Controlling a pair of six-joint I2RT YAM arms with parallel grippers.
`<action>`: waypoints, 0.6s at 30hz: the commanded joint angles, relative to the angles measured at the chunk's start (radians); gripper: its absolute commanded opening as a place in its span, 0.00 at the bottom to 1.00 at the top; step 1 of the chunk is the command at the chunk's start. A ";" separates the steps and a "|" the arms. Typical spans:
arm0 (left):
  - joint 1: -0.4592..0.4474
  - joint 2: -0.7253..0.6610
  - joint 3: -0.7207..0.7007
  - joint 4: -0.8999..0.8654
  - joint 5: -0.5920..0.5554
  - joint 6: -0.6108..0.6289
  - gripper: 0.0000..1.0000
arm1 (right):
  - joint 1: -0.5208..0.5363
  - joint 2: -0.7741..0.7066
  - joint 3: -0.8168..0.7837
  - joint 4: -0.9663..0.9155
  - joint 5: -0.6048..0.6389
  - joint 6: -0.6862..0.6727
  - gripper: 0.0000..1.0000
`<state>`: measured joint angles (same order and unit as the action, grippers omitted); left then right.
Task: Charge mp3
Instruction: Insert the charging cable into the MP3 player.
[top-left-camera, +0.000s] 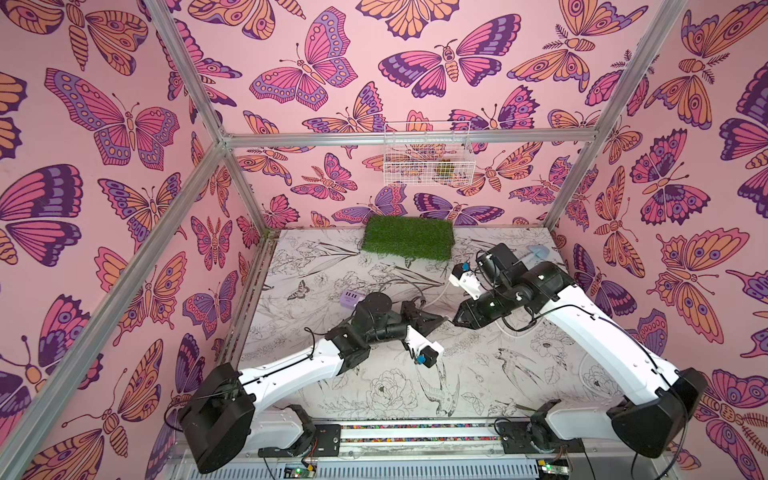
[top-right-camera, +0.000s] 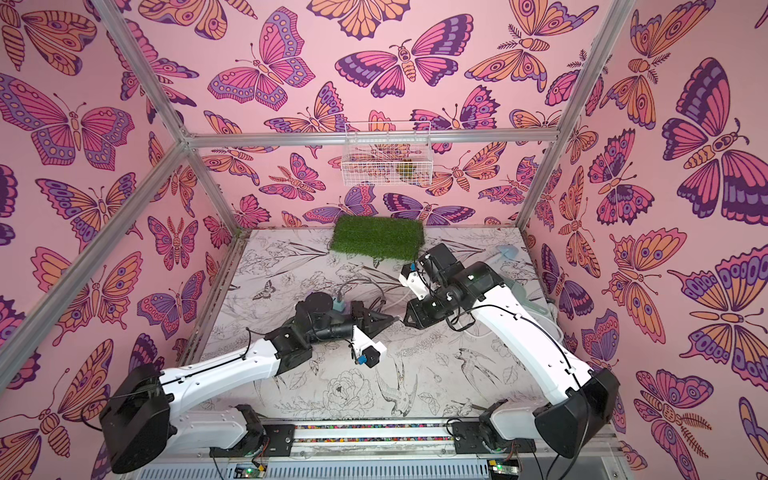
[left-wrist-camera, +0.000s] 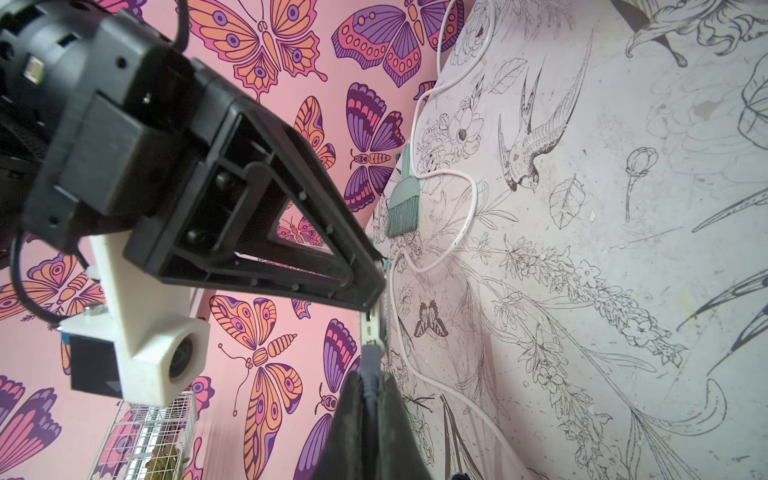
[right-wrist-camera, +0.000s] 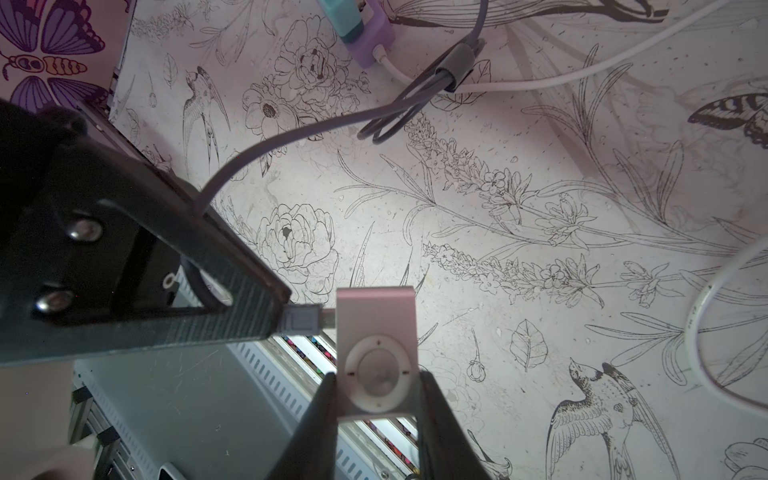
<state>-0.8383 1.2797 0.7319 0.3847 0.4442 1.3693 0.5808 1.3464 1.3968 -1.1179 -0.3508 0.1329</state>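
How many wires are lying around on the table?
2. A grey cable runs from the purple charger to the left gripper. A white cable loops across the table. More may be hidden.

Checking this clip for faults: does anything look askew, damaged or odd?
Nothing stands out. The right gripper holds the player and the left gripper brings the plug level with its side.

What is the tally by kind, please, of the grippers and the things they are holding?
Grippers: 2 (left gripper, right gripper)
mp3 player: 1
grey cable: 1
Total: 4
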 joint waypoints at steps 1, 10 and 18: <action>-0.004 0.031 0.011 -0.049 -0.014 -0.034 0.00 | 0.031 -0.040 0.011 0.068 -0.044 -0.019 0.15; 0.004 0.049 0.027 -0.047 -0.013 -0.084 0.00 | 0.037 -0.096 -0.061 0.152 -0.086 -0.043 0.14; 0.015 0.077 0.043 -0.035 0.010 -0.103 0.00 | 0.043 -0.138 -0.125 0.242 -0.162 -0.061 0.12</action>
<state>-0.8303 1.3178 0.7551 0.3771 0.4660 1.2915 0.5915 1.2469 1.2682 -0.9771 -0.3222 0.1043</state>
